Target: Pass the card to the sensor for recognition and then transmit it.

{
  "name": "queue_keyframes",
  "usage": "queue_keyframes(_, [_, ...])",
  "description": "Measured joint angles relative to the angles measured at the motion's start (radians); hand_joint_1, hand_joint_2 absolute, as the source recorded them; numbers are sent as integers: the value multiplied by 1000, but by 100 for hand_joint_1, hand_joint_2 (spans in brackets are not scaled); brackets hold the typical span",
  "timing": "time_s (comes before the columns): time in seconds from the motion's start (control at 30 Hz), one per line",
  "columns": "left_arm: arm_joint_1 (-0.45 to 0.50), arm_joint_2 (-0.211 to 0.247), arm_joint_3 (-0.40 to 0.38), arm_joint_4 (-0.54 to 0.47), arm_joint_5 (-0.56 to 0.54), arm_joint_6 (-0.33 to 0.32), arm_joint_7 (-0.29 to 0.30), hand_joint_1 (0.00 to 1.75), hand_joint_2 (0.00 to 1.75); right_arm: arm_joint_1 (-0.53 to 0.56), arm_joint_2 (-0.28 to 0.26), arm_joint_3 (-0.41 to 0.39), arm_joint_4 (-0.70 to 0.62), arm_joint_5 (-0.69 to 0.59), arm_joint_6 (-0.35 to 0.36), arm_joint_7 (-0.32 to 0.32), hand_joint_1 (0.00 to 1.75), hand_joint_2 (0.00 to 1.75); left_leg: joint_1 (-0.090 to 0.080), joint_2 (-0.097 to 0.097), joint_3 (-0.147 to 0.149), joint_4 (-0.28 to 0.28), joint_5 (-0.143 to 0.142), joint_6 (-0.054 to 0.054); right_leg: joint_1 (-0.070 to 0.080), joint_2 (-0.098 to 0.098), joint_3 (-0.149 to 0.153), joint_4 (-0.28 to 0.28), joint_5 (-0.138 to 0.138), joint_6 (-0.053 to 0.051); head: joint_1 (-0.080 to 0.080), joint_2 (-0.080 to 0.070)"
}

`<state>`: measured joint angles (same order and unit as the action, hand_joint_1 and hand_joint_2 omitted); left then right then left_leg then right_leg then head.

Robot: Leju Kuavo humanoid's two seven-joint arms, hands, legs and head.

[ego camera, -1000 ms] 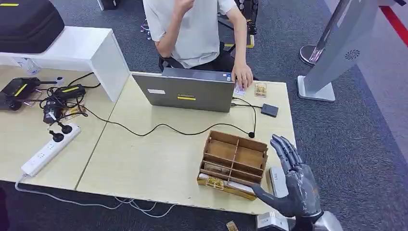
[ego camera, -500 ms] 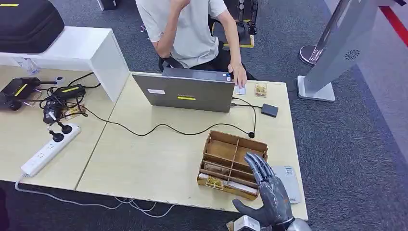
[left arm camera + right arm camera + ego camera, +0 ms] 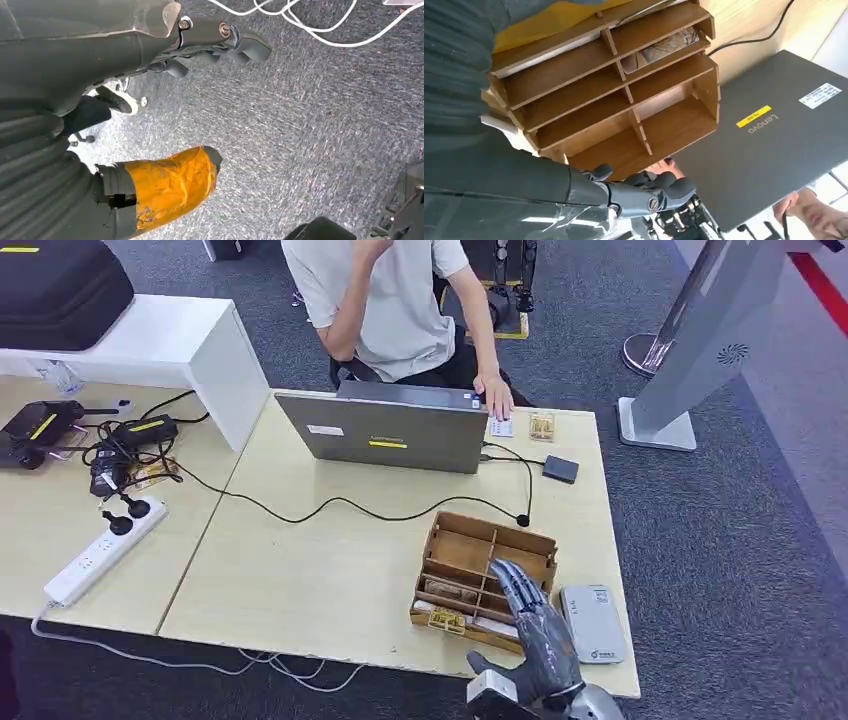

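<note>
I am bringing the right hand, a dark grey many-fingered hand on a silver arm, in at the lower centre-right of the head view, fingers extended and close together, holding nothing, hovering above the near right part of the brown wooden compartment box. The patterned cards are lying in the box's near slots, left of my fingers; in the right wrist view one such card is showing in a slot towards the upper middle of the frame. The flat grey card sensor is sitting on the light wooden table just to the right of the box, lower right of the head view.

I judge the step in hand to be reaching for a card. To do it well, I am planning to shift the hand left over the occupied slot, lower the fingertips straight between the thin dividers, and pinch one card's upper edge only, avoiding pushing the light box towards the table edge or the black cable.

The left hand is hanging over the grey carpet, fingers nearly straight, nothing in them.
</note>
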<state>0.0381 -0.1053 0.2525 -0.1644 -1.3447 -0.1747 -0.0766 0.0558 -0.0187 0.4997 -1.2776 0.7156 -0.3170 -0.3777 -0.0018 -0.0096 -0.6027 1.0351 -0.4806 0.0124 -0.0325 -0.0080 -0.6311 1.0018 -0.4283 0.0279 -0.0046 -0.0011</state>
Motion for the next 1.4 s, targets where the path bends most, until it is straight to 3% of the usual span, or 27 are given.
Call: queue_keyframes(1.4, [0, 5, 0, 0, -13, 11, -6, 0, 175, -38, 83, 100, 130, -59, 30, 3, 0, 175, 0, 0, 0, 0, 0, 0, 0, 0, 0, 0, 0, 0, 0, 0])
